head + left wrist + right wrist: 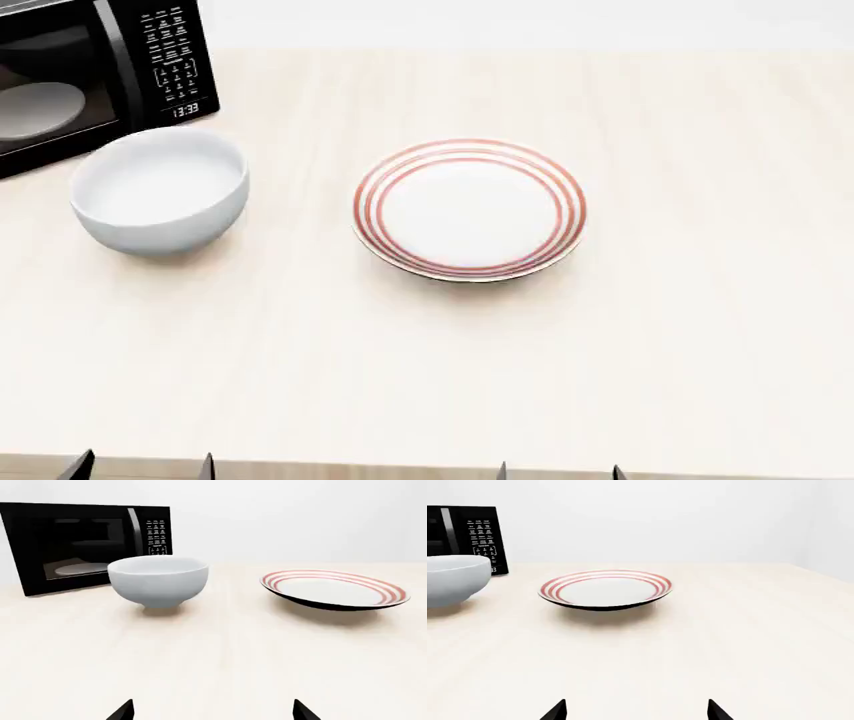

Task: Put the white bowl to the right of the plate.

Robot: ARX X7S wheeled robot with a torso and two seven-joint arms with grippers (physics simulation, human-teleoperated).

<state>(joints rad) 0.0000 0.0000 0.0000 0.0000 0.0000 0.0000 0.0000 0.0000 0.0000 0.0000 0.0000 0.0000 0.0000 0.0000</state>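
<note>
The white bowl (160,200) stands upright on the table, left of the plate (469,208) and just in front of the microwave; it also shows in the left wrist view as the white bowl (158,580) and at the frame edge as the white bowl (454,580). The red-ringed plate (333,589) (606,588) lies flat mid-table. My left gripper (142,468) hovers at the table's near edge, open, with only its dark fingertips (122,711) showing. My right gripper (561,471) is likewise open near the front edge, fingertips (555,711) apart, holding nothing.
A black microwave (94,70) stands at the table's back left, a pale dish behind its window. The light wood table (694,330) stretches right of the plate, its front edge near my grippers.
</note>
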